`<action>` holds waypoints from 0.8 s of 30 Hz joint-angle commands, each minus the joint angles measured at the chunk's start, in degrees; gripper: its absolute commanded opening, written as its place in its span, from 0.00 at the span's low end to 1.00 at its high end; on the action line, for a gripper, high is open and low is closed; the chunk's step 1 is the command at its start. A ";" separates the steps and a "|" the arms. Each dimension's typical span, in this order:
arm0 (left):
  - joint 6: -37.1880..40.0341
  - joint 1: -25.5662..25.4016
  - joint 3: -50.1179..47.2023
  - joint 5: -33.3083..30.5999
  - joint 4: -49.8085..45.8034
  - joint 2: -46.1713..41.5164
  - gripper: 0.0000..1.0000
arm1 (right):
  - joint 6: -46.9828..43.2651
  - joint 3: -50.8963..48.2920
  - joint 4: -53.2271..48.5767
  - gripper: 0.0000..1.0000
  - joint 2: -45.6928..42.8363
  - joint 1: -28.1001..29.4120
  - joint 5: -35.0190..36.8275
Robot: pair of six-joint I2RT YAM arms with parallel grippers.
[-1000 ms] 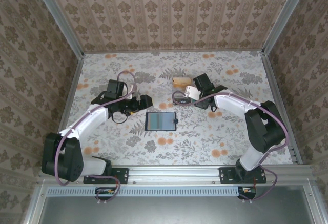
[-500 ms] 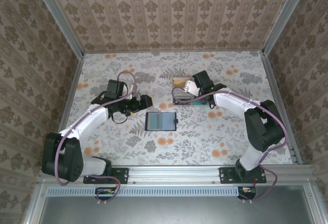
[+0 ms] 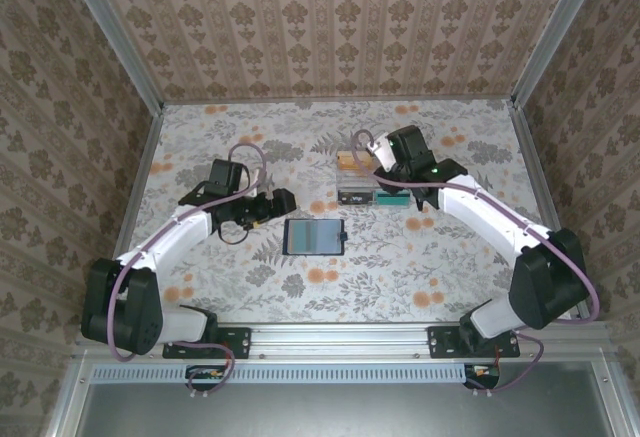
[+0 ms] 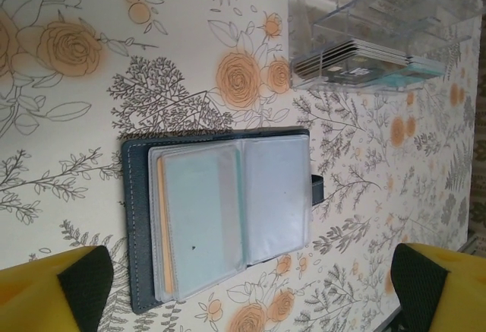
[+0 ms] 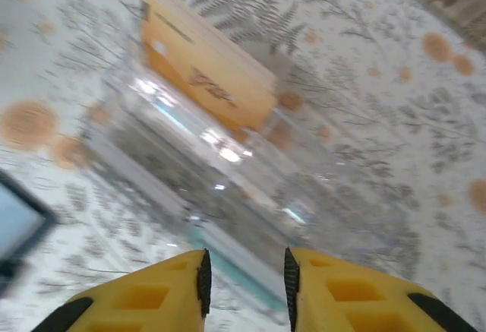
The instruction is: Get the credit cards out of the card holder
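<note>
Card holder [image 3: 314, 237] open, near left end effector [image 3: 288, 198].

Card holder [image 3: 314, 237] is lying open on the flowery table [image 3: 230, 277], pale pockets facing up. Left gripper [image 3: 280, 200] sits just off its far-left corner. A clear plastic box [image 3: 358, 179] is just past its far-right corner, with something orange at the end furthest from the holder. Right gripper [image 3: 390, 182] is over the box.
</note>
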 commanded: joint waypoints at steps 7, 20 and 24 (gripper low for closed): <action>-5.79 -3.16 -4.63 -2.10 3.77 0.69 0.54 | 31.14 -4.96 2.79 0.23 -1.46 7.26 -12.77; -7.23 -5.77 -5.36 -2.22 5.33 6.10 0.29 | 44.74 -0.63 -2.10 0.12 14.99 14.60 -14.66; -6.24 -5.75 -4.60 -2.02 4.53 7.39 0.37 | 45.54 0.95 -2.90 0.12 18.43 14.77 -13.87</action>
